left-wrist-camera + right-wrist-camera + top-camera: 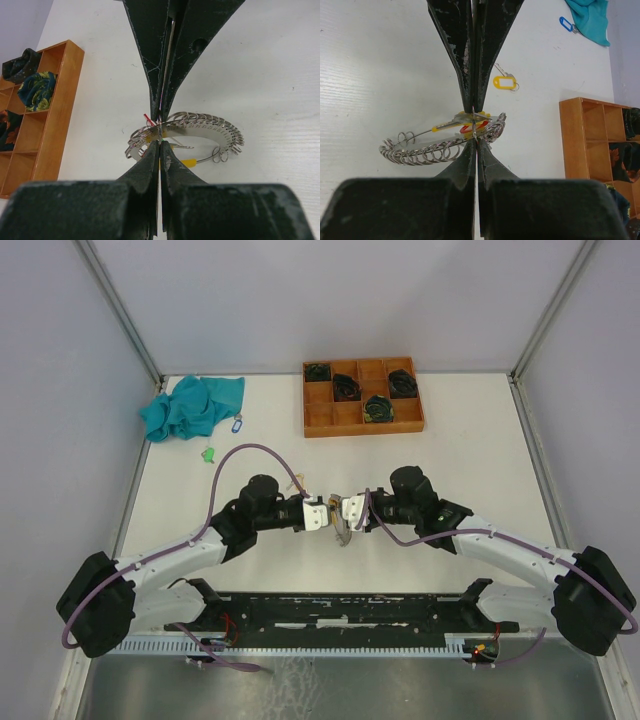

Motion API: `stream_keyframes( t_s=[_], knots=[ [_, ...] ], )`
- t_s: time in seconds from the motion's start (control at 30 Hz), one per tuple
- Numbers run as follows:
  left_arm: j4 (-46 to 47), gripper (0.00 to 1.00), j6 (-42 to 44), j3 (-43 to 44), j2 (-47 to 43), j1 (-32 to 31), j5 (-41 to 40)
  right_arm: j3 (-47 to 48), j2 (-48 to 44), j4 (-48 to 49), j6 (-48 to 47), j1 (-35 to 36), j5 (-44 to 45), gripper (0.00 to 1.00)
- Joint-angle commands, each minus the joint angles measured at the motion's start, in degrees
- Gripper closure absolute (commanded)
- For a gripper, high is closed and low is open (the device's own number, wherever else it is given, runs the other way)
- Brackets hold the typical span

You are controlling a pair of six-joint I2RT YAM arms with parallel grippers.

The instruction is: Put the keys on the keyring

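Note:
My left gripper (318,512) and right gripper (348,510) meet tip to tip at the table's middle. Both are shut on one thin metal keyring (159,129), seen edge-on, which also shows in the right wrist view (476,125). At their tips, above the table, hangs a curved strip carrying several spare rings (420,152), also in the left wrist view (215,125). A metal key with yellow ends (451,123) and something red rest on that strip. A yellow-tagged key (504,82) lies loose on the table beyond. A blue-tagged key (237,424) and a green tag (208,453) lie at far left.
A wooden compartment tray (318,422) with black coiled bundles (378,407) stands at the back centre. A teal cloth (190,405) is bunched at the back left, beside the blue tag. Grey walls close the table's sides and back.

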Motion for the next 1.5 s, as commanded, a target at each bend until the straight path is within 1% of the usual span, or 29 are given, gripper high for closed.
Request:
stream_keyframes(
  t_s=[0.0,0.63,0.93,1.27,1.47],
  knots=[
    [2.6,0.97,-0.3,1.5,0.4,-0.2,1.7,2.7,-0.8,4.7,1.1,0.3,-0.5,0.99],
    [6.3,0.97,-3.0,0.9,0.5,-0.3,3.2,3.1,0.1,5.5,2.9,0.7,-2.2,0.99],
    [6.3,0.97,-3.2,1.0,0.9,-0.3,3.6,3.4,0.2,5.8,3.1,1.1,-2.4,0.99],
    [0.9,0.97,-0.7,2.6,1.7,-0.2,2.6,3.0,-1.0,6.5,3.5,1.2,-2.5,0.99],
    [-2.0,0.97,1.2,2.7,0.2,-0.2,-0.3,2.7,-1.7,5.3,2.5,1.2,-0.9,0.99]
  ],
)
